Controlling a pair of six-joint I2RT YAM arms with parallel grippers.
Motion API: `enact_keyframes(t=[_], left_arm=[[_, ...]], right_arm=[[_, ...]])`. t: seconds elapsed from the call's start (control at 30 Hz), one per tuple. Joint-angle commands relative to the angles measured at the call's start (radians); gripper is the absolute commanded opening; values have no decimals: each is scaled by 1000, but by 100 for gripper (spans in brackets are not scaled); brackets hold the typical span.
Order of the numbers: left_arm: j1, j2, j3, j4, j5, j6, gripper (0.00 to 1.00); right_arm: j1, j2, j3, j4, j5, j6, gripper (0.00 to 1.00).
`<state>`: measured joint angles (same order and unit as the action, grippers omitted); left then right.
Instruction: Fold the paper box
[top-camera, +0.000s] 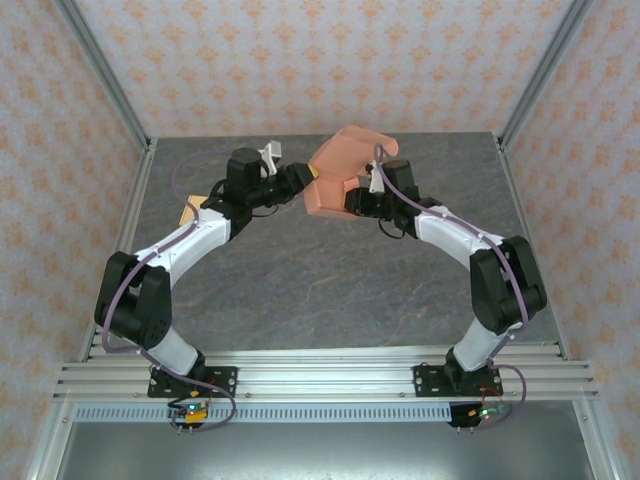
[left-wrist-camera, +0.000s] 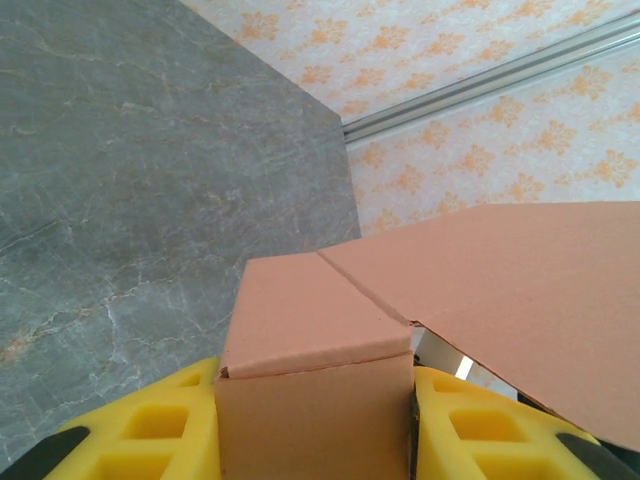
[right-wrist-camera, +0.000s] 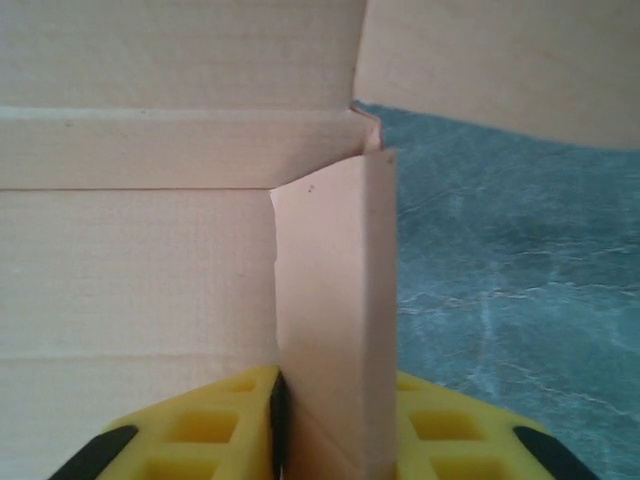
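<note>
The tan paper box (top-camera: 340, 175) is held above the far middle of the grey table, between both arms. My left gripper (top-camera: 300, 180) meets its left end; in the left wrist view the yellow fingers (left-wrist-camera: 160, 430) are shut on a folded box wall (left-wrist-camera: 315, 400), with a large flap (left-wrist-camera: 520, 290) spreading to the right. My right gripper (top-camera: 352, 200) holds the box's near right side; in the right wrist view its yellow fingers (right-wrist-camera: 455, 435) are shut on a narrow upright side panel (right-wrist-camera: 335, 330), with the box's pale inside (right-wrist-camera: 140, 260) to the left.
A small tan piece (top-camera: 187, 212) lies on the table (top-camera: 330, 290) by the left arm's forearm. Aluminium frame posts (top-camera: 100, 75) and patterned walls enclose the table. A rail (top-camera: 320, 380) runs along the near edge with both arm bases.
</note>
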<state>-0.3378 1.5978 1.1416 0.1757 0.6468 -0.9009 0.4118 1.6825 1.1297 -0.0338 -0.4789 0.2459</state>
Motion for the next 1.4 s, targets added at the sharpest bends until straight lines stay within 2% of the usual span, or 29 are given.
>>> enact_keyframes(t=[0.0, 0.03, 0.07, 0.17, 0.27, 0.43, 0.53, 0.6, 0.67, 0.8, 0.83, 0.87, 0.93, 1.0, 1.1, 1.17, 1.3, 1.37], left_arm=[[-6, -8, 1, 57, 20, -18, 20], [-10, -11, -2, 52, 8, -15, 20], [-15, -12, -5, 53, 0, -16, 20], [-29, -6, -2, 54, 2, -18, 20], [-41, -10, -14, 64, -24, -29, 19], [-53, -21, -31, 83, -47, -40, 19], [-59, -31, -43, 78, -58, -39, 19], [-65, -36, -50, 78, -55, -27, 19], [-68, -43, -53, 70, -64, -15, 19], [-68, -56, -47, 36, -101, 3, 19], [-68, -59, -45, 22, -120, 13, 19], [-68, -62, -42, 10, -140, 15, 19], [-68, -64, -43, -2, -183, 1, 20], [-66, -62, -44, -3, -210, -9, 20], [-63, -62, -53, -16, -265, -30, 19], [-60, -56, -62, 3, -273, -52, 19], [-53, -28, -43, 28, -215, -47, 19], [-53, -17, -27, 33, -171, -30, 20]], right_arm=[[27, 40, 45, -108, 387, 14, 20], [36, 52, 44, -112, 493, 53, 18], [43, 60, 37, -97, 531, 80, 16], [86, 77, 16, -38, 615, 80, 13], [104, 79, 10, -5, 629, 60, 13], [121, 64, -41, 46, 794, 18, 0], [113, 84, -39, 53, 836, -27, 12], [108, 87, -45, 89, 824, -54, 12], [86, 90, -45, 115, 748, -53, 1], [23, 57, -88, 219, 493, -14, 0], [15, 43, -108, 267, 400, -24, 5], [10, 23, -124, 299, 327, -34, 14], [-5, -32, -167, 355, 195, -7, 41], [-35, -85, -219, 430, 101, 81, 55], [-81, -143, -249, 458, -12, 212, 63], [-103, -189, -251, 407, -38, 273, 67], [-146, -251, -256, 310, -65, 341, 71], [-172, -253, -251, 293, -133, 335, 71]])
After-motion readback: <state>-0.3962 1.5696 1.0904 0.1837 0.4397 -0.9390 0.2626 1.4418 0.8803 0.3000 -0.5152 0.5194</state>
